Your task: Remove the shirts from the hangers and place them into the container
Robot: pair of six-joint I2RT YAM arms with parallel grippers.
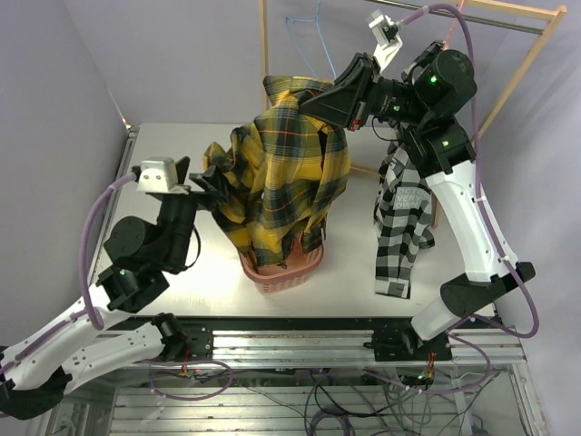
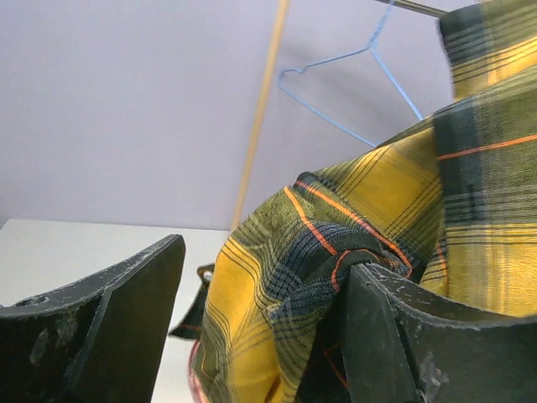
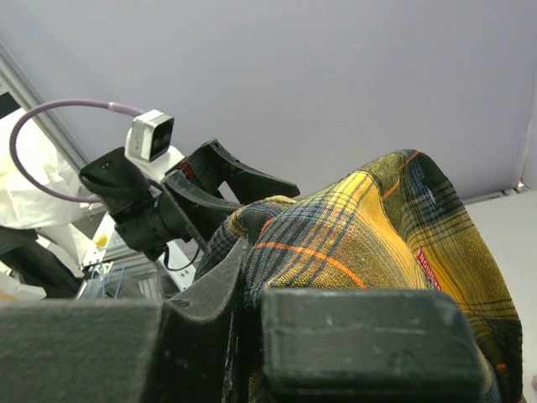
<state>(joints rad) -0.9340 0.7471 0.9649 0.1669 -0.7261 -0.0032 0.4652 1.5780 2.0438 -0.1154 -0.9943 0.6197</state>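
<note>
Top external observer: yellow plaid shirt (image 1: 290,173) is off its hanger. Its top end is clamped in the right claw (image 1: 313,102) and its lower end hangs loose over the basket (image 1: 281,274), near the front of the surface (image 1: 218,292). Much of the cloth hangs above the rim.

Wrist observer: Confirmed. Left claw (image 1: 204,182) stands with jaws apart just beside the shirt's left edge. A fold lies against one finger, nothing gripped.

Top external observer: Hazards. If the shirt is released from this height, the overhanging cloth would likely slide onto the surface, since the shirt is bulkier than the basket. A sideways drag could tip the basket, which looks light.

Wrist observer: Clearance?

Top external observer: Open surface left of the basket. To the right, the black-and-white shirt (image 1: 402,222) hangs from the rack (image 1: 264,41) close to the right arm, a snag risk. Blue hanger (image 2: 329,114) hangs bare behind, apart from the work
</note>
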